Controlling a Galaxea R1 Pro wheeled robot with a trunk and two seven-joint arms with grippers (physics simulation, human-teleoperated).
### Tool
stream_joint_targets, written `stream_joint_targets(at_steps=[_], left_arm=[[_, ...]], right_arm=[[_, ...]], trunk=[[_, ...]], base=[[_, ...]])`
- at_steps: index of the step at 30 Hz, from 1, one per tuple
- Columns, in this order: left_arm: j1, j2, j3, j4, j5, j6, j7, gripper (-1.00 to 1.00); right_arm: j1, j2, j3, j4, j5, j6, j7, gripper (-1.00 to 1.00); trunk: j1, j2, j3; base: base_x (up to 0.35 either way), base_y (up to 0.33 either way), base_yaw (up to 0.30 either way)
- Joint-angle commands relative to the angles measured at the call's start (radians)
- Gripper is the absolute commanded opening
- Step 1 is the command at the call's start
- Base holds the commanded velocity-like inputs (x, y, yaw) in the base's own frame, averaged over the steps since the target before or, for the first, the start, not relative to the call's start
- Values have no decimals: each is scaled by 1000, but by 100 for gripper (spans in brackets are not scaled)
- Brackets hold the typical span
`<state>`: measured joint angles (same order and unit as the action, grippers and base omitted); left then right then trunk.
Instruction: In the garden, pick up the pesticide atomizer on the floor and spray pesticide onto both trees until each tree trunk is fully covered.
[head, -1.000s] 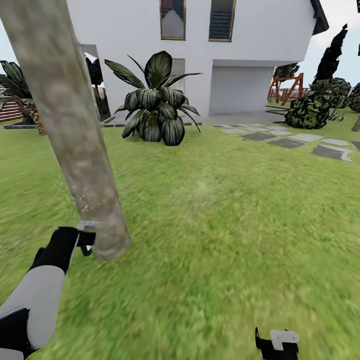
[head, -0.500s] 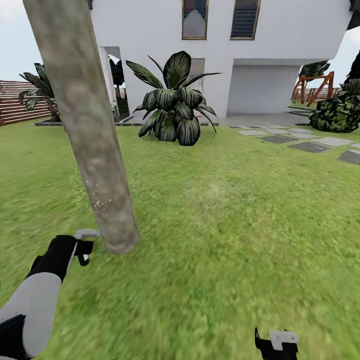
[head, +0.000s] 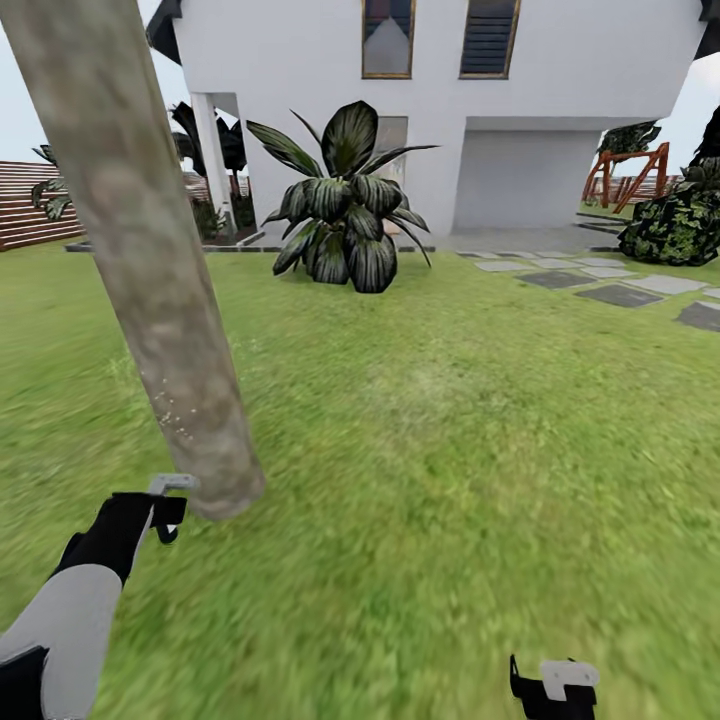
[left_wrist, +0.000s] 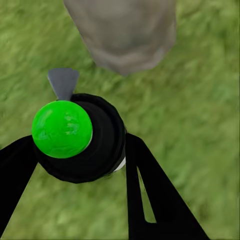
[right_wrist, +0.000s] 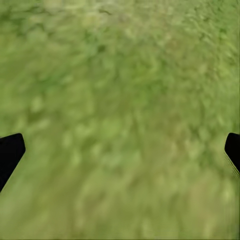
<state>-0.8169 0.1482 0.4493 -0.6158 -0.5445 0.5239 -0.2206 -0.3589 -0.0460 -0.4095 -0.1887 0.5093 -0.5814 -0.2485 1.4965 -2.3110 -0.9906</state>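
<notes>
Garden scene: a lawn runs back to a white house, with grey paving at the right, a slatted fence at the far left, and a broad-leaved plant before the house wall. A dark shrub and a reddish wooden frame stand at the far right.

In the head view we see one pale, mottled trunk leaning across the left of the picture, its base meeting the grass. A scatter of whitish specks lies low on its bark.

Our left gripper is just beside the trunk's base, on the side nearer the picture's left edge. In the left wrist view its two black fingers flank the atomizer and press against its black body, so we read the hold as closed upon it. The atomizer shows a round green cap and a grey nozzle that points toward the trunk, near it but not touching.

Our right gripper sits low at the bottom edge of the head view, well apart from the trunk. In the right wrist view its fingertips stand wide apart at the two sides of the picture, with only grass between them; it holds nothing.
</notes>
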Motion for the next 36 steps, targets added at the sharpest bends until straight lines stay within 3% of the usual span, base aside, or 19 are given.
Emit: stream_joint_targets(at_steps=[1, 3, 6, 7, 10, 13, 18, 23, 26, 36], left_arm=[[0, 9, 25, -1, 3, -1, 0, -100], [2, 33, 63, 4, 1, -5, 0, -100], [15, 33, 71, 10, 0, -20, 0, -100], [17, 26, 70, 12, 0, -25, 1, -100], [19, -34, 68, 12, -1, -33, 29, -100], [19, -57, 69, 11, 3, -34, 71, -100], [21, -39, 74, 1, 1, -36, 78, -100], [22, -53, 68, 3, 3, -36, 80, -100], [22, -57, 68, 5, 4, -70, 85, -100], [38, -54, 75, 11, 6, -94, 86, -100]], right_arm=[[0, 0, 0, 0, 0, 0, 0, 100], [0, 1, 0, 0, 0, 0, 0, 100], [0, 2, 0, 0, 0, 0, 0, 100], [0, 3, 0, 0, 0, 0, 0, 100], [0, 3, 0, 0, 0, 0, 0, 100], [0, 3, 0, 0, 0, 0, 0, 100], [0, 3, 0, 0, 0, 0, 0, 100], [0, 4, 0, 0, 0, 0, 0, 100], [0, 5, 0, 0, 0, 0, 0, 100], [0, 6, 0, 0, 0, -2, 0, 100]], trunk=[[0, 0, 0], [0, 0, 0], [0, 0, 0], [0, 0, 0], [0, 0, 0], [0, 0, 0], [0, 0, 0], [0, 0, 0], [0, 0, 0], [0, 0, 0]], base=[[236, -187, 0], [231, -181, 0], [101, -66, 0], [23, -15, 0], [6, -4, 93], [1, -1, 241], [0, 0, 275], [0, -189, 197], [0, -264, 16], [0, -269, 115]])
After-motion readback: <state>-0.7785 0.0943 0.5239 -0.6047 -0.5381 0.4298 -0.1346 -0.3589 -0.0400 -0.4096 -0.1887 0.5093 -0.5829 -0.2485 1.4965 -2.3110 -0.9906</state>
